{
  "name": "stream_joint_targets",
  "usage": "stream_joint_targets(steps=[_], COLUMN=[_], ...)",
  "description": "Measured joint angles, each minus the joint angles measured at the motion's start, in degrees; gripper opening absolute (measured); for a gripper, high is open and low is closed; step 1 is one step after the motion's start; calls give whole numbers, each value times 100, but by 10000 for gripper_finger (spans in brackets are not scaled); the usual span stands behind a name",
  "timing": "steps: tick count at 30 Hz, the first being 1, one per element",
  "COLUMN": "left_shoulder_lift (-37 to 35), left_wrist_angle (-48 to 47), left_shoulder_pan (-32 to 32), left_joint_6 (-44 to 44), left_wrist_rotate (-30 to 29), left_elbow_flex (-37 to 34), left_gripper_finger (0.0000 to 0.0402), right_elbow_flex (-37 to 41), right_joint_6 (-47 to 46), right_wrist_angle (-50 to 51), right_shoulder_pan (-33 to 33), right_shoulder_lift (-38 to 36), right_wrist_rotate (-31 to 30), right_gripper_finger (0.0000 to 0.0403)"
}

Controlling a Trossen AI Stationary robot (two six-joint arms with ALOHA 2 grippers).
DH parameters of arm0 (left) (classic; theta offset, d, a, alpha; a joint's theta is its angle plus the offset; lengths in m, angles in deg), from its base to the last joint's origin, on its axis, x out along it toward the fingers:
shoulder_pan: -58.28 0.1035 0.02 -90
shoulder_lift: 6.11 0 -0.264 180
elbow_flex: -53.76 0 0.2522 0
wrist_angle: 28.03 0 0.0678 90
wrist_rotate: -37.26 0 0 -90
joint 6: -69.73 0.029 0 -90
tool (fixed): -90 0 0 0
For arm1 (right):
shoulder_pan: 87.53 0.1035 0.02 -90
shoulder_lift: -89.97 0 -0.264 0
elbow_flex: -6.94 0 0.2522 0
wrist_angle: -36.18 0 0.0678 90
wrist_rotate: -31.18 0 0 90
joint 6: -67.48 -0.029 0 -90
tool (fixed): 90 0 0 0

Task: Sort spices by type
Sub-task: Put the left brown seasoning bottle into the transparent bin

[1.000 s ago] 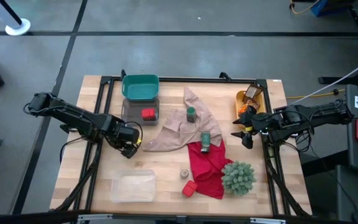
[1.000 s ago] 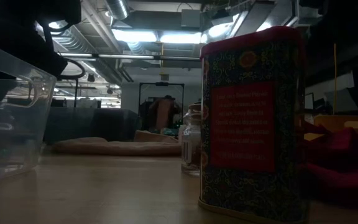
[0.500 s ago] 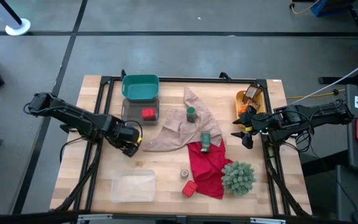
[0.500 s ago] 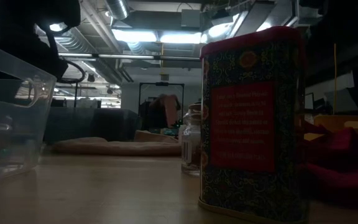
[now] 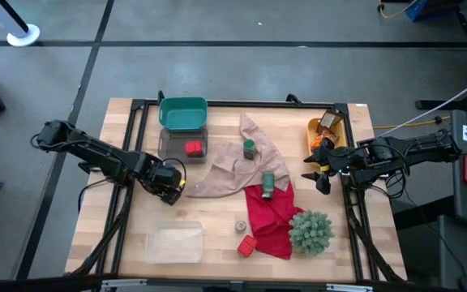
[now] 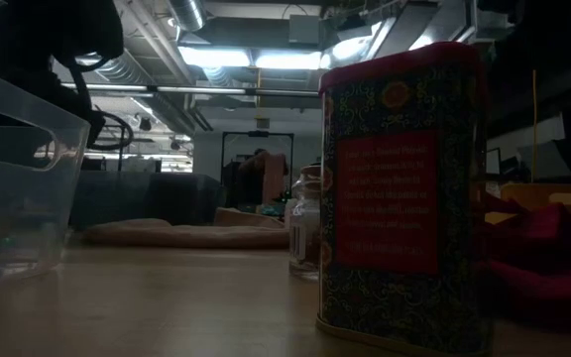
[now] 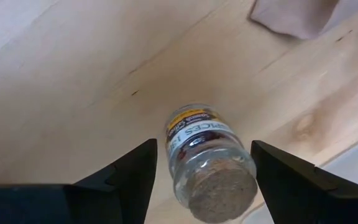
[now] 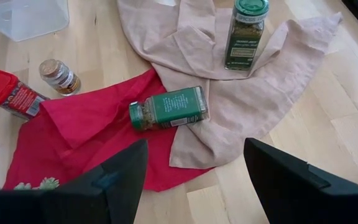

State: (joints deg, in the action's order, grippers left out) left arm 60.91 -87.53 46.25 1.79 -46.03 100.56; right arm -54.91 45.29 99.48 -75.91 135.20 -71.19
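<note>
The left hand [image 5: 169, 188] is hovering over the left part of the wooden table [image 5: 217, 243], just left of the beige cloth [image 5: 229, 172], with its 2 fingers [image 7: 120, 180] spread apart on either side of a small cork-topped glass jar [image 7: 207, 163] that is standing upright on the bare wood; the fingers are not touching it. The right hand [image 5: 318, 173] is waiting at the right edge of the table, near the yellow tray [image 5: 315, 130] that is holding an orange-brown packet [image 5: 328, 122], and its fingers [image 8: 120, 177] are also standing wide apart with nothing between them. 1 dark-green jar [image 5: 250, 148] is standing upright on the beige cloth, and another dark-green jar [image 5: 267, 185] is lying on its side where the beige cloth is meeting the red cloth [image 5: 270, 217]. A second cork-topped pot [image 5: 240, 225] is sitting on the bare table just left of the red cloth, and a red tin [image 5: 247, 246] is standing at that cloth's near left corner. Another red tin [image 5: 192, 148] is resting in the grey tray [image 5: 169, 146], just nearer than the teal bin [image 5: 183, 113] at the far side. A clear plastic container [image 5: 173, 245] is sitting near the front left, and a spiky green plant [image 5: 310, 231] is standing at the near right.
</note>
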Motion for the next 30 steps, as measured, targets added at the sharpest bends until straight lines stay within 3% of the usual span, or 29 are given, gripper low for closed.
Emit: stream_joint_targets(steps=[4,10,16,30], left_shoulder_lift=[0,-12,-3,0], left_wrist_angle=[12,21,261,471], left_shoulder_pan=[0,2,2,2], left_joint_6=[26,-112,-267,-262], left_wrist_rotate=[-76,-70,-26,-34], left_elbow_flex=[0,17,19,136], left_gripper_finger=[221,158,157,109], right_elbow_flex=[0,0,0,0], right_joint_6=[0,0,-2,-2], right_wrist_angle=[0,0,-4,-11], right_shoulder_pan=[0,0,0,0], right_shoulder_lift=[0,0,0,0], right_wrist_rotate=[3,3,3,3], right_gripper_finger=[266,266,266,266])
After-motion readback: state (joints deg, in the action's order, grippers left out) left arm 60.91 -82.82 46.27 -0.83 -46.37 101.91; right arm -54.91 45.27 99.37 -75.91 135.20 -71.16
